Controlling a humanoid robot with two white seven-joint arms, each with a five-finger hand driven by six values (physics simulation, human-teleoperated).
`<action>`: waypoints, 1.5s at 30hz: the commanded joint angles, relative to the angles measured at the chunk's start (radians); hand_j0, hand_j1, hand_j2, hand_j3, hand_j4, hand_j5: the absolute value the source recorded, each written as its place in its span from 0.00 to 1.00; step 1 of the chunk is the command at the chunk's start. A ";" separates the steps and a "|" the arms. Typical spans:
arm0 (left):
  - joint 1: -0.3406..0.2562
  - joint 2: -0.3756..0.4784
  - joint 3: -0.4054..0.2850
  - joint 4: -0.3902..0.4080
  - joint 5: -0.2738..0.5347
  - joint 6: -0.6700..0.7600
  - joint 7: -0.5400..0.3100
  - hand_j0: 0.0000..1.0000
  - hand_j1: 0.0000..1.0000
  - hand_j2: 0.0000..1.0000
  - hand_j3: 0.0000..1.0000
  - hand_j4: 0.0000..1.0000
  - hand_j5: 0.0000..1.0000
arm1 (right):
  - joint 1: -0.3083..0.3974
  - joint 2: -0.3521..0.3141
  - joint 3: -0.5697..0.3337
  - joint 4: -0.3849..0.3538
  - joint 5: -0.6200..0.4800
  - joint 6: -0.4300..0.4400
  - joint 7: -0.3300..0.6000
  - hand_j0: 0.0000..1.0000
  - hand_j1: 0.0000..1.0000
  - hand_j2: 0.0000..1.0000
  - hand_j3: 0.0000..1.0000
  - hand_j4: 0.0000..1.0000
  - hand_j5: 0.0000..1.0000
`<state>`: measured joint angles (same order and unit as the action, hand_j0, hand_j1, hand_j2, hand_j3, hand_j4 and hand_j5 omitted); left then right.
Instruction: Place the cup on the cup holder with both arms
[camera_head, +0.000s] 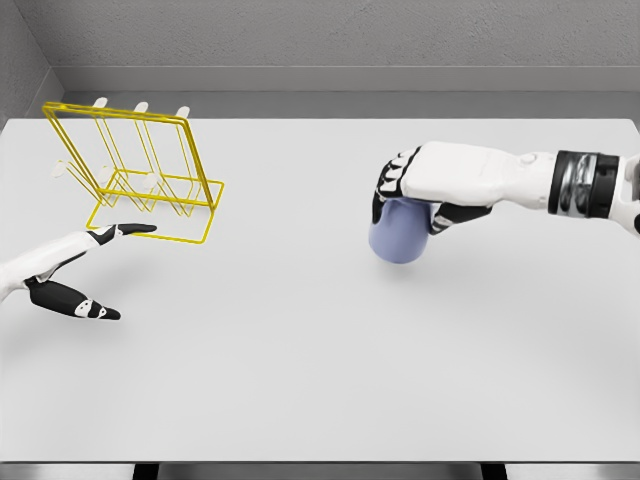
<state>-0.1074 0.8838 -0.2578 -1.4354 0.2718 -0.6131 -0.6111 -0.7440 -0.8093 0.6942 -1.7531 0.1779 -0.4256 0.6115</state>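
Under right hand (440, 190): cup (398, 233) gripped, tilted.

My view is bright and evenly lit, a soft overhead light with no single hot spot. The white table (320, 380) reads as a flat pale grey with no glare. Shadows are faint: a weak smudge under the cup (398, 238) in my right hand (445, 185), and barely any beneath the yellow wire holder (140, 170). Everything is sharp edge to edge, with no blur or bending at the borders; the back wall (340, 40) looks slightly grainy.
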 joint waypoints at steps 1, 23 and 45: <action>0.000 0.001 0.000 0.000 0.009 0.002 0.000 1.00 1.00 1.00 1.00 1.00 1.00 | 0.000 0.039 0.005 0.000 -0.005 0.004 -0.001 0.56 0.56 0.56 0.56 0.56 0.56; 0.002 0.001 0.003 -0.002 0.004 0.002 0.000 1.00 1.00 1.00 1.00 1.00 1.00 | -0.092 0.200 0.133 0.001 0.011 0.011 -0.001 0.54 0.54 0.54 0.54 0.54 0.54; 0.012 -0.006 -0.001 -0.020 0.004 0.002 0.000 1.00 1.00 1.00 1.00 1.00 1.00 | -0.155 0.368 0.212 0.012 0.032 0.105 -0.001 0.54 0.54 0.54 0.54 0.54 0.54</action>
<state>-0.0951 0.8766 -0.2592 -1.4545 0.2676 -0.6131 -0.6111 -0.8989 -0.4571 0.8990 -1.7412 0.2064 -0.3325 0.6115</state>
